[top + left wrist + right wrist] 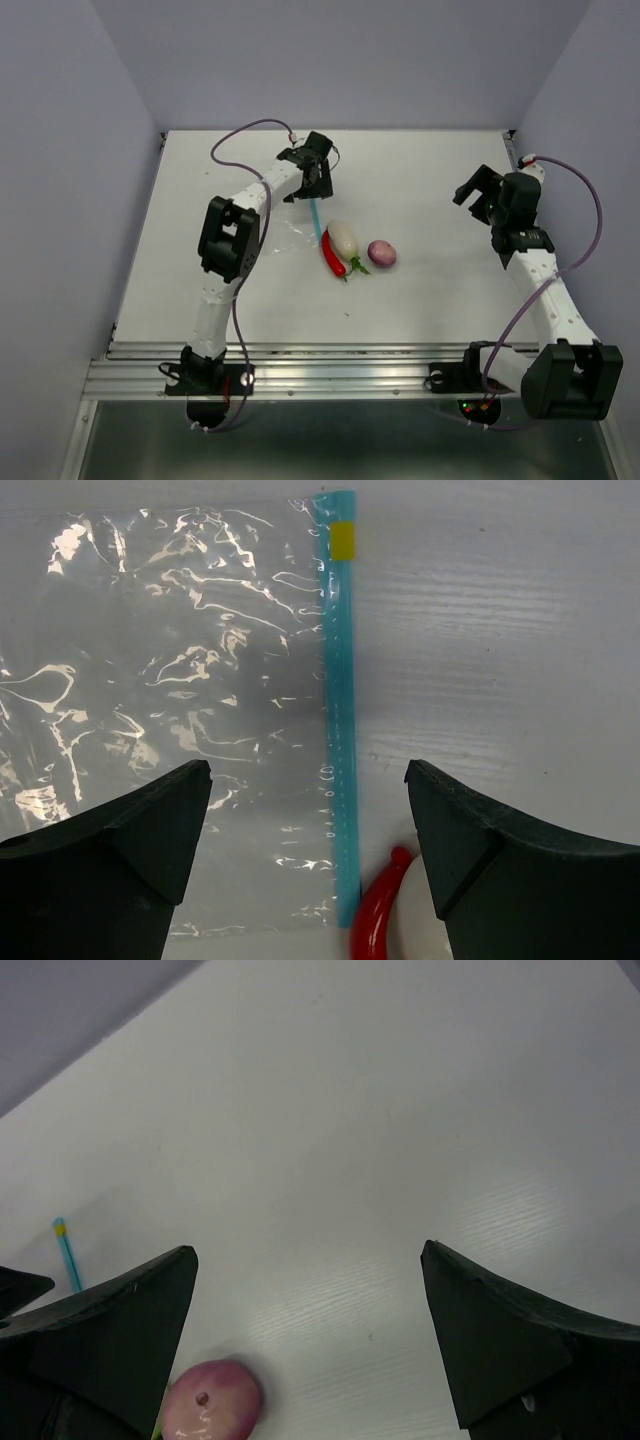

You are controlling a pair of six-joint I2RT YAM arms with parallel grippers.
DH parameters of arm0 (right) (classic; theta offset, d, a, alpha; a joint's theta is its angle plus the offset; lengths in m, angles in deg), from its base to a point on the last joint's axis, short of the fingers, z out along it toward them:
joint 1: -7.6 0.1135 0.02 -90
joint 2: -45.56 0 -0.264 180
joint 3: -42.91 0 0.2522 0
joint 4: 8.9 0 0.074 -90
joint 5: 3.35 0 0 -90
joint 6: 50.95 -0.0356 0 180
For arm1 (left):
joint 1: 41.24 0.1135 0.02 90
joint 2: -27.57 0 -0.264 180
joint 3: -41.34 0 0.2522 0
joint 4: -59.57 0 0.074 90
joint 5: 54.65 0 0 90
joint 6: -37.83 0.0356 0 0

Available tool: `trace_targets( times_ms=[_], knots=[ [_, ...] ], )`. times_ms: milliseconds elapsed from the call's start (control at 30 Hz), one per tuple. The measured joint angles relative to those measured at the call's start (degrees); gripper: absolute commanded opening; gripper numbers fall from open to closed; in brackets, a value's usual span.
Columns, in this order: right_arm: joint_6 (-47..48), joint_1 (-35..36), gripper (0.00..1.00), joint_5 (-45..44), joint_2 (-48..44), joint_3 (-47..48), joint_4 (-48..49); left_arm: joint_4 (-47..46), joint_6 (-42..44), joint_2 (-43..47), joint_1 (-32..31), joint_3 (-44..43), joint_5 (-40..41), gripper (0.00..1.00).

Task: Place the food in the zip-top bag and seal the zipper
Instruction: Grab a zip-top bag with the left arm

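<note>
Food (345,248) unbagged: white eggplant (343,238), red chili (332,255) and pink ball (381,253) lie on the table (440,290) beside the flat zip-top bag (180,680), near its zipper (340,730); left gripper (308,780) and right gripper (310,1260) gape wide, empty.

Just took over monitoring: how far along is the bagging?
Done: nothing; the chili, white vegetable and pink ball lie on the table outside the flat bag. In hand: the left gripper, open, hovers over the zipper; the right gripper is open, empty. Left: load all three, seal.
</note>
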Motion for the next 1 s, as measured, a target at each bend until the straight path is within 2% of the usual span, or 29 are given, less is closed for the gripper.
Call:
trace_targets(
  times_ms=[133, 267, 633, 800, 1000],
  knots=[
    [0.0, 0.0, 1.00, -0.3, 0.6, 0.0, 0.0, 3.0, -0.2, -3.0, -1.0, -3.9, 1.7, 0.86],
    [0.0, 0.0, 1.00, -0.8, 0.6, 0.0, 0.0, 4.7, -0.3, -4.4, -1.7, -5.8, 3.0, 0.77],
    [0.0, 0.0, 1.00, -1.8, 0.6, -0.1, 0.0, 7.5, -0.5, -9.3, -3.3, -8.5, 4.6, 0.72],
    [0.0, 0.0, 1.00, -1.7, 0.6, -0.1, 0.0, 7.7, -0.7, -10.0, -3.4, -9.1, 5.1, 0.54],
    [0.0, 0.0, 1.00, -1.7, 0.7, -0.1, 0.0, 8.2, -1.2, -10.3, -3.4, -9.1, 5.4, 0.43]
  ],
)
